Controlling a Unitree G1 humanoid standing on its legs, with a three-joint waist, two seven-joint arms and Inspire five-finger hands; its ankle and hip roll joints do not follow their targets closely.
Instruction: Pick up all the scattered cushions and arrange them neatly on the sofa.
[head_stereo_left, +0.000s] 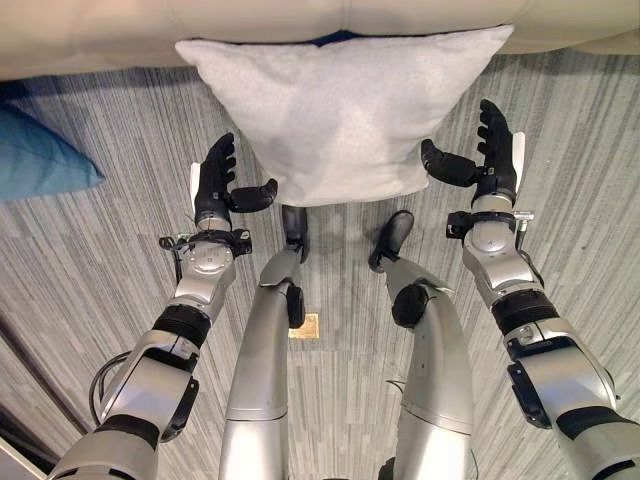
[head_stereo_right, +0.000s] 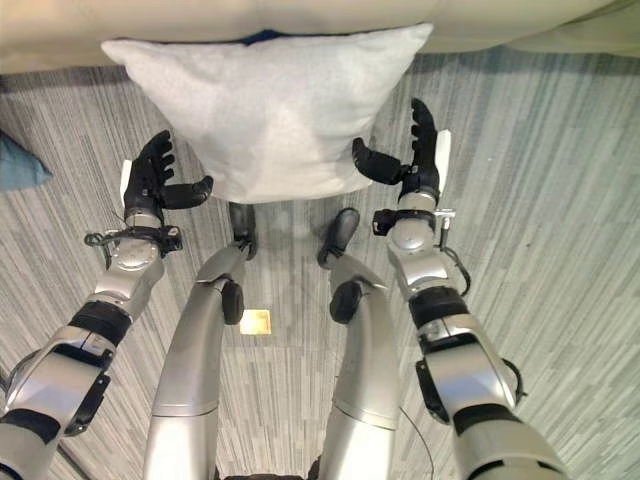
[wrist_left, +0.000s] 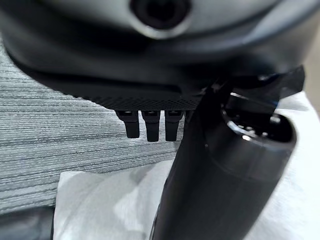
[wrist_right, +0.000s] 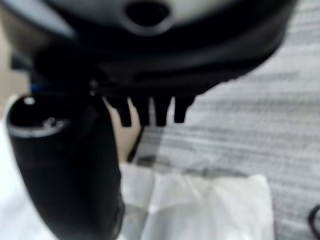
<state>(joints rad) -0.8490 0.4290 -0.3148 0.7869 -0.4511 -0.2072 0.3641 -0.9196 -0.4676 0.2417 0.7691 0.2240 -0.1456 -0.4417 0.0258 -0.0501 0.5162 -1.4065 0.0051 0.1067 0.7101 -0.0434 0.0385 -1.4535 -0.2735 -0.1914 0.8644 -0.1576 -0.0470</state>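
Our two hands flank a white cushion, fingers straight, holding nothing.

Our left hand (head_stereo_left: 215, 185) and right hand (head_stereo_left: 492, 150) are loosened and extended, thumbs pointing inward — one on each side of the white cushion (head_stereo_left: 345, 110). The cushion leans against the front of the beige sofa (head_stereo_left: 100, 35), its lower edge toward the grey striped carpet (head_stereo_left: 90, 270). A blue cushion (head_stereo_left: 35, 155) lies on the carpet, well apart to our left.
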